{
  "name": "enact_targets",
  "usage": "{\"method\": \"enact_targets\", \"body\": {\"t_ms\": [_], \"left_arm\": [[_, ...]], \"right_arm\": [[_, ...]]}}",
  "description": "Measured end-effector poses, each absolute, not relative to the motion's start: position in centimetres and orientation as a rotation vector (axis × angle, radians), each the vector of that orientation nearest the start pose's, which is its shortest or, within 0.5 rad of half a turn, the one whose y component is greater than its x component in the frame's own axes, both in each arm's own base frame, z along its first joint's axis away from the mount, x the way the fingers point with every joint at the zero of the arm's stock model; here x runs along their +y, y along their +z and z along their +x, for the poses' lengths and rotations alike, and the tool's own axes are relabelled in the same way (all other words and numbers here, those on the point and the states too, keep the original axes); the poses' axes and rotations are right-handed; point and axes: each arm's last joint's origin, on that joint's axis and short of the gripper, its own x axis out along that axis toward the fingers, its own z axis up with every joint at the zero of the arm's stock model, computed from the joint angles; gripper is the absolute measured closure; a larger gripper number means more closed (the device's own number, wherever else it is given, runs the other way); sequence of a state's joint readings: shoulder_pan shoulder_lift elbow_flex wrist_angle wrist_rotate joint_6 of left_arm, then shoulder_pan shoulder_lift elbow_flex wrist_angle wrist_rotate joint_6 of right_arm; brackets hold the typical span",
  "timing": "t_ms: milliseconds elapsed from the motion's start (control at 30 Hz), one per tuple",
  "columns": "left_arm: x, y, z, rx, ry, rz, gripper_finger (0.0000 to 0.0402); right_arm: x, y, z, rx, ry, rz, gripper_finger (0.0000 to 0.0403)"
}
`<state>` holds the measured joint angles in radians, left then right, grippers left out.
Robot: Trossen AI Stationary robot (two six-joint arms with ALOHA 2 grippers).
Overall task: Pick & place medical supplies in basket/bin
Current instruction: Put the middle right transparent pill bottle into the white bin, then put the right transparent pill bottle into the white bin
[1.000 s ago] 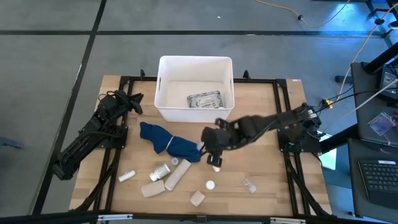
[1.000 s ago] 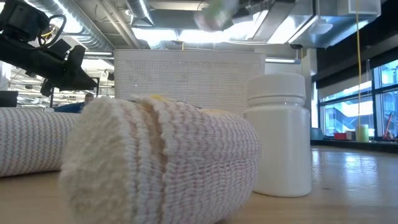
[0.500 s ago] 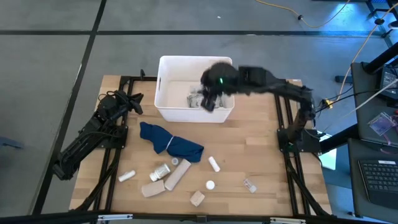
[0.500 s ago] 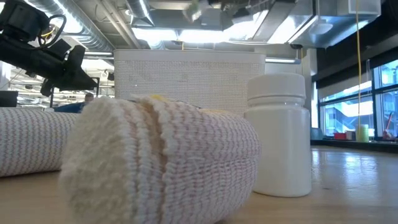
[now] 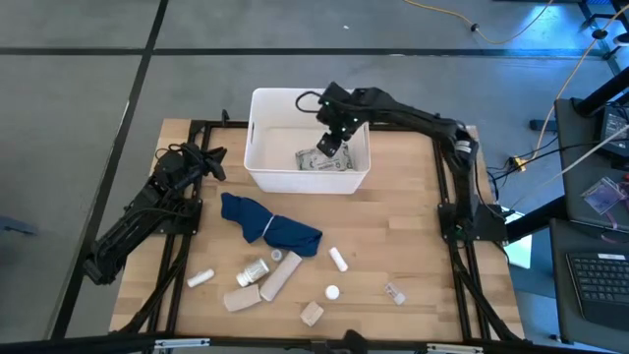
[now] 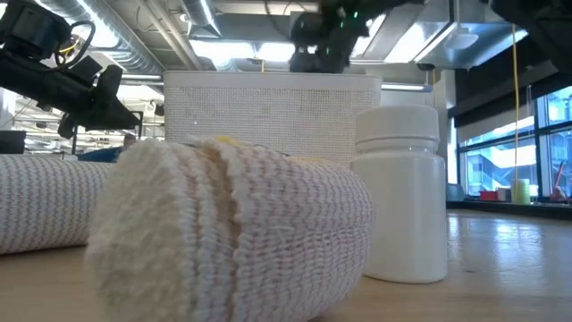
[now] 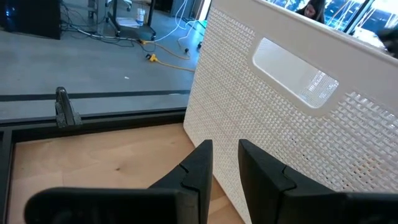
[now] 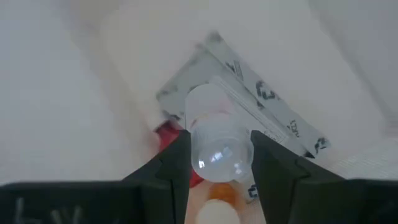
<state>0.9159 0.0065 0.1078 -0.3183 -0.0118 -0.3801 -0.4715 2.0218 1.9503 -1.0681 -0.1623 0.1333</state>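
Since the earlier frame, my right tool (image 8: 214, 163) swung over the tub (image 5: 257, 167), gripping a clear vial (image 8: 216, 137); I release directly below, onto the packet (image 8: 273, 121).

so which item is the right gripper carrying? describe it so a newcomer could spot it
Find the white bin at the table's far edge. The right gripper hangs over it, shut on a clear vial. Unlike the grey packet flat on the bin floor, it is round, see-through and off the floor.
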Motion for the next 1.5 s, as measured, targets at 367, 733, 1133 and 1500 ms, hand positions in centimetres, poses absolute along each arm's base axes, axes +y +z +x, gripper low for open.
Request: {"method": "enact_targets", "body": {"t_ms": [367, 733, 1133, 1500], "left_arm": [[7.0, 16.9, 5.3, 0.024, 0.954, -0.449, 0.0329], [7.0, 16.9, 5.3, 0.024, 0.954, -0.449, 0.0329], [7.1, 16.9, 5.3, 0.021, 0.985, -0.444, 0.0329], [7.1, 16.9, 5.3, 0.020, 0.987, -0.444, 0.0329]], "right_arm": [[-20.3, 23.6, 39.7, 1.198, -0.290, 0.534, 0.0267], [-20.3, 22.8, 39.6, 1.245, -0.301, 0.576, 0.0251], [-20.2, 24.2, 39.4, 1.262, -0.305, 0.578, 0.0163], [-17.1, 35.0, 38.5, 1.086, -0.290, 0.542, 0.0160]]}}
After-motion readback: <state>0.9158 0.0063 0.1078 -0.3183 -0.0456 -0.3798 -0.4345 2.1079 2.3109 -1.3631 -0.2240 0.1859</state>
